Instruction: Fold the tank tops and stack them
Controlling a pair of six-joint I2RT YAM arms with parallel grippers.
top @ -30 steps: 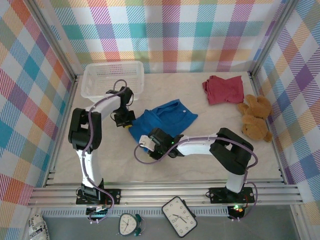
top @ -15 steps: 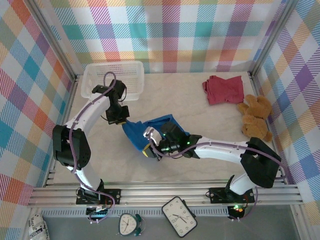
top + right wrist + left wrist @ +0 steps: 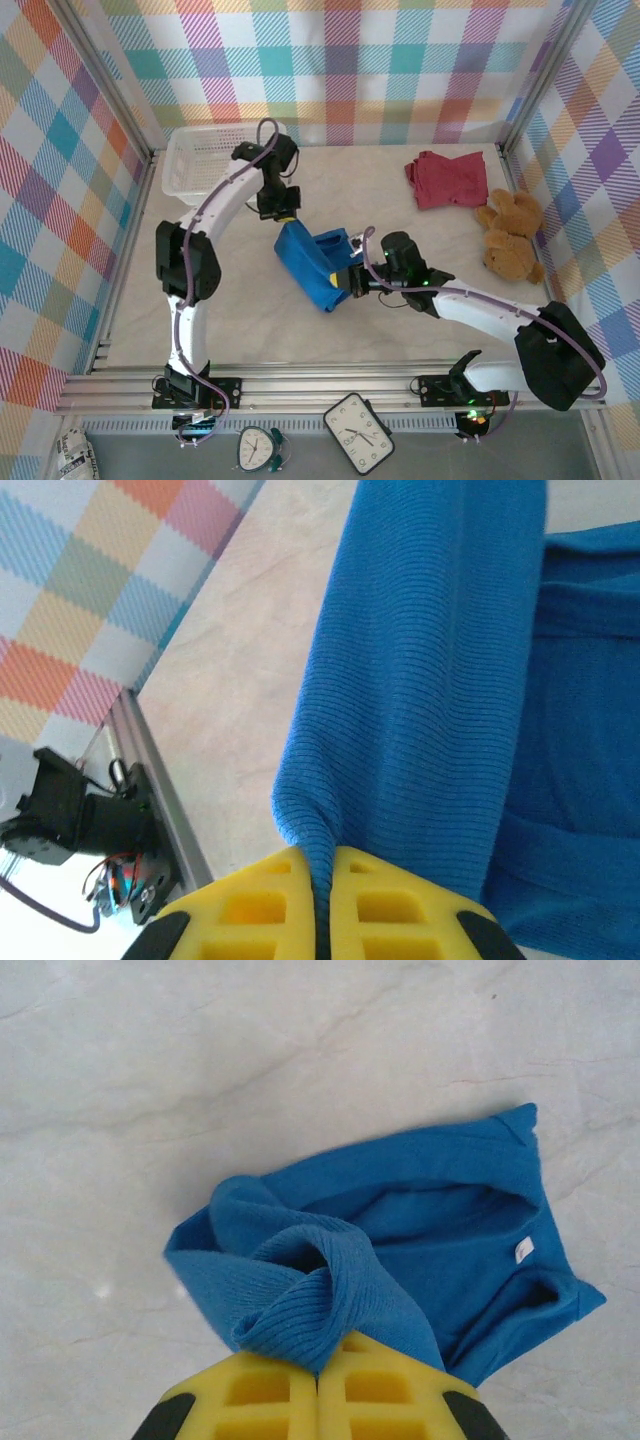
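Stretching between two clamped grips, the blue tank top [image 3: 312,262] has the left gripper [image 3: 284,216] above-left, the right gripper [image 3: 352,280] at its right edge.

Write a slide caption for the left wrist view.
Left gripper shut on a bunched fold of the blue top, the rest of the cloth trailing over the pale marbled table.

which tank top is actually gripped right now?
The bright blue tank top, mid-table, pinched by both the left gripper and the right gripper. The dark red cloth lies loose at the far right, beside the teddy bear.
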